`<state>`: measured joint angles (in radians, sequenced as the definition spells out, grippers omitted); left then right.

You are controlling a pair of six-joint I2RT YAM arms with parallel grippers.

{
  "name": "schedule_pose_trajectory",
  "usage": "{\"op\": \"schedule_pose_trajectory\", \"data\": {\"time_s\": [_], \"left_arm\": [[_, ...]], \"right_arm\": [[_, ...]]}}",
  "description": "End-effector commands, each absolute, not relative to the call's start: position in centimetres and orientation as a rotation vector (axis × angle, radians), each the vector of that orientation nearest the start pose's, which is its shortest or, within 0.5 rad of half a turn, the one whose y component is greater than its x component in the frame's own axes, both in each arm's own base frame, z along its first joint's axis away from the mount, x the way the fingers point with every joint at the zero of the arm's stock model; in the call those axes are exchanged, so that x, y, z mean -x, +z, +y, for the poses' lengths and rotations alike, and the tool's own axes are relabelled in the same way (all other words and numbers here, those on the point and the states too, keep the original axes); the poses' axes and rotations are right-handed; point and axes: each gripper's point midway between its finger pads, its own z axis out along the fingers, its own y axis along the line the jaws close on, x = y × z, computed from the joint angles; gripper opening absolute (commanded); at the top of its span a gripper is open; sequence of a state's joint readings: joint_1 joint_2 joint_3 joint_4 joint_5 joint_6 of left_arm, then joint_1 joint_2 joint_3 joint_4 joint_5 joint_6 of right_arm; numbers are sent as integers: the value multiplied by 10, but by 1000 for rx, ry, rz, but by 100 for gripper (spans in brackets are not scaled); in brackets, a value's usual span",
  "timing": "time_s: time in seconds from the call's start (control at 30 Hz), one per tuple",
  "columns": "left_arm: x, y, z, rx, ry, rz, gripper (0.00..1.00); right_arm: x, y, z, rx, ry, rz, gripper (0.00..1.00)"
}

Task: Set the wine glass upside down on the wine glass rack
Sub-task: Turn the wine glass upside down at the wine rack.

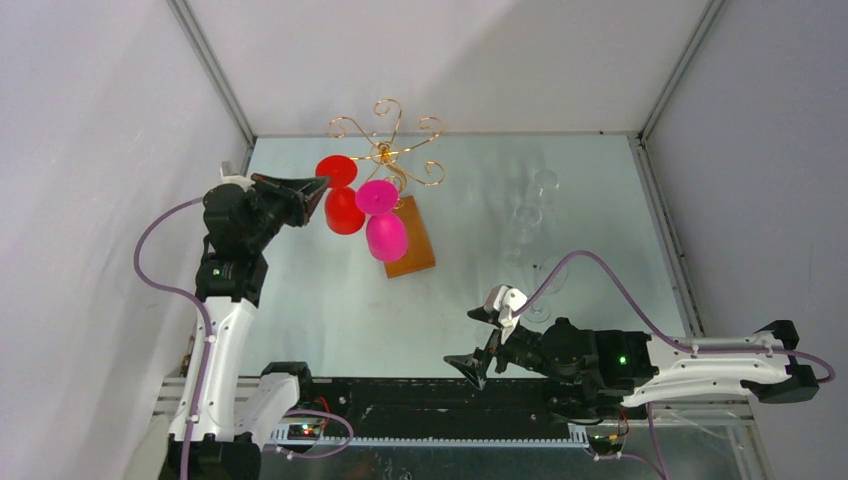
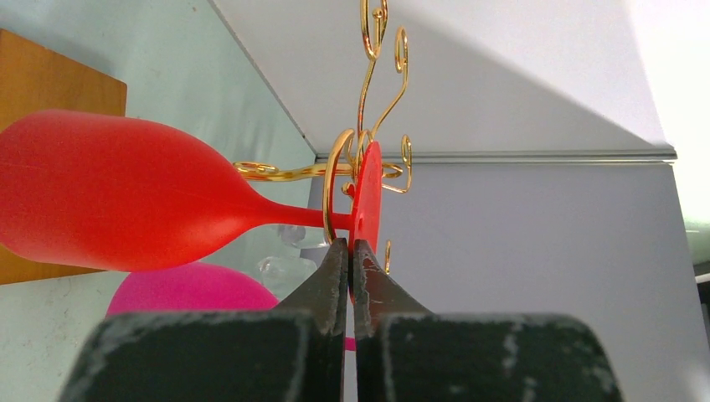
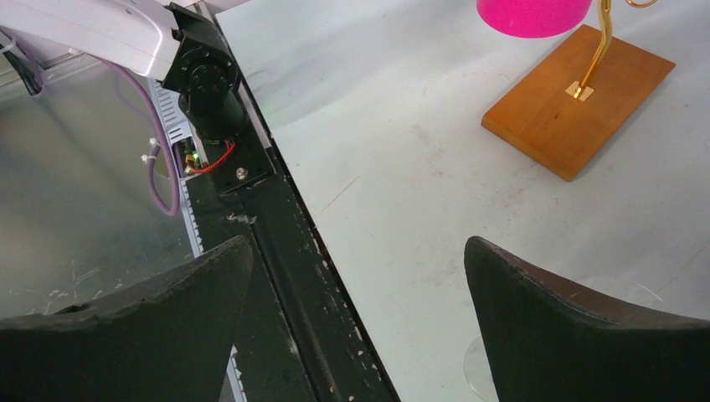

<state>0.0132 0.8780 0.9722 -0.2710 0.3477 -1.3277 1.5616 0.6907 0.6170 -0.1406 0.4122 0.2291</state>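
The gold wire wine glass rack stands on its brown wooden base at the back of the table. A red wine glass hangs upside down on it, with its stem inside a gold scroll arm. My left gripper is shut on the rim of the glass's round foot, and its fingertips pinch that rim. The red bowl points away from the rack's top. A pink wine glass hangs beside it. My right gripper is open and empty near the front edge.
Several clear wine glasses stand at the right of the table, one close to my right arm. The right wrist view shows the wooden base, the pink bowl and the black front rail. Walls enclose the table.
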Motion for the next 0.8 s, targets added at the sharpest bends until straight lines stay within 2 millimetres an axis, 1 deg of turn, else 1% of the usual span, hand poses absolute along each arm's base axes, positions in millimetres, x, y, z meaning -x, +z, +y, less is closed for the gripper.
{"op": "schedule_pose_trajectory", "data": {"time_s": [0.0, 0.07, 0.13, 0.2, 0.23, 0.27, 0.33, 0.47, 0.57, 0.7, 0.73, 0.77], "left_arm": [[-307, 373, -97, 881, -1259, 1616, 0], [-307, 372, -97, 881, -1256, 1619, 2], [-306, 372, -97, 880, -1256, 1619, 5], [-305, 372, -97, 883, -1256, 1619, 11], [-304, 370, -97, 887, -1255, 1622, 17], [-303, 371, -97, 886, -1254, 1619, 21], [-303, 367, -97, 895, -1253, 1622, 31], [-299, 367, -97, 896, -1256, 1622, 42], [-297, 366, -97, 893, -1259, 1623, 47], [-294, 360, -98, 895, -1256, 1634, 56], [-293, 358, -98, 899, -1256, 1638, 60], [-292, 357, -99, 896, -1259, 1640, 62]], "right_arm": [[-65, 241, 289, 864, 924, 1614, 100], [-66, 242, 289, 862, 923, 1611, 100], [-66, 242, 289, 863, 922, 1612, 99], [-66, 241, 289, 864, 920, 1613, 100], [-66, 241, 289, 865, 920, 1614, 100], [-66, 241, 289, 866, 920, 1614, 100], [-66, 241, 288, 864, 920, 1614, 99], [-66, 241, 288, 860, 918, 1617, 99], [-67, 241, 288, 860, 916, 1616, 100], [-66, 242, 287, 859, 918, 1616, 99], [-66, 242, 287, 856, 919, 1618, 99], [-67, 242, 287, 851, 920, 1620, 99]]}}
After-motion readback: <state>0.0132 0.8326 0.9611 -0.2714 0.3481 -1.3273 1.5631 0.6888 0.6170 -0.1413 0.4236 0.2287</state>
